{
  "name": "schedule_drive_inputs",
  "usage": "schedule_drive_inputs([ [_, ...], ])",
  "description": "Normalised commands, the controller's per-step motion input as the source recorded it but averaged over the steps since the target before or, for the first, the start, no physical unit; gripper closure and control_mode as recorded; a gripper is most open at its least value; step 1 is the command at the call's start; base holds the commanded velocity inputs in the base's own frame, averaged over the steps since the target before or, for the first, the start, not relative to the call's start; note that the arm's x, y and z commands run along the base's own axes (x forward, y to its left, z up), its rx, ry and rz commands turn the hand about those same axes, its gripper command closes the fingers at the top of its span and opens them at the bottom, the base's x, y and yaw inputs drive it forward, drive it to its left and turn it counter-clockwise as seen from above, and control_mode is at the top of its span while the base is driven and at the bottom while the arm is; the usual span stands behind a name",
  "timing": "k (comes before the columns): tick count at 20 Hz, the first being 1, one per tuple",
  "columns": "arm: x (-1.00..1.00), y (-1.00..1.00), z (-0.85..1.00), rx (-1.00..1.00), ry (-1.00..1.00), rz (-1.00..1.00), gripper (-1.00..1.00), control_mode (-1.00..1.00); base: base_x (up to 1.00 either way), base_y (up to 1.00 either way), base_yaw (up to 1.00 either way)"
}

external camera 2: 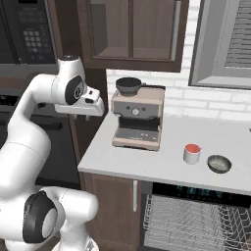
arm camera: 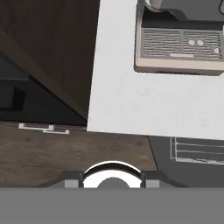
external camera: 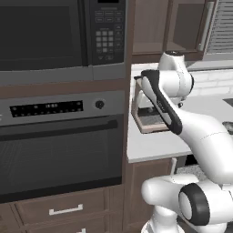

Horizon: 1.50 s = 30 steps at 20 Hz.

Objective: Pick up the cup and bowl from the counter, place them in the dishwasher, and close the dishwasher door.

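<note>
- Clearly, nothing has been picked up yet: the cup [external camera 2: 192, 154] and the bowl [external camera 2: 219, 163] are seen standing on the counter [external camera 2: 147, 164], just beside one another, with the cup to the left of the bowl and both to the right of the coffee machine [external camera 2: 137, 117].
- The two dishes are placed near the counter's front edge, right above the dishwasher [external camera 2: 196, 220], so a short carry downward would be enough, it is judged.
- The dishwasher is found open, its white wire rack [external camera 2: 191, 218] pulled into sight below the counter edge; its door cannot be made out in these pictures.
- The arm is held high and folded over the counter's left end, with the hand pointed downward; from the hand view the counter's left corner [arm camera: 131, 105] and the coffee machine's drip tray [arm camera: 179, 43] are looked down upon.
- This raised pose is judged to be a waiting or approach posture, from which a reach to the right toward the cup would be needed.
- Whether the gripper is open or closed cannot be told; its fingertips are not shown clearly enough, and nothing is seen held between them.
- The oven [external camera: 59, 150] and the microwave [external camera: 59, 36] are left of the counter and play no part in the task.
</note>
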Motion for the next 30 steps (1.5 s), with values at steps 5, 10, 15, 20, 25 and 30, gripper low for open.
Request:
schedule_drive_inputs([
  [5,-0.29,-0.07,-0.04,0.0,-0.02,-0.03,-1.0,-1.0,0.0,0.0,0.0],
  [10,-0.98,0.0,-0.2,-0.02,-0.04,0.0,-1.0,-1.0,0.0,0.0,0.0],
  [15,-0.74,0.0,-0.4,0.0,0.02,0.0,-1.0,-1.0,0.0,0.0,0.0],
  [20,-0.33,0.0,-0.25,0.08,0.02,-0.04,-1.0,1.0,-0.02,0.0,-0.02],
  [25,0.0,0.0,0.0,0.0,0.0,0.0,-1.0,1.0,-0.08,0.83,-0.38],
  [30,0.0,0.0,0.0,0.0,0.0,0.0,-1.0,1.0,0.0,0.72,-0.66],
])
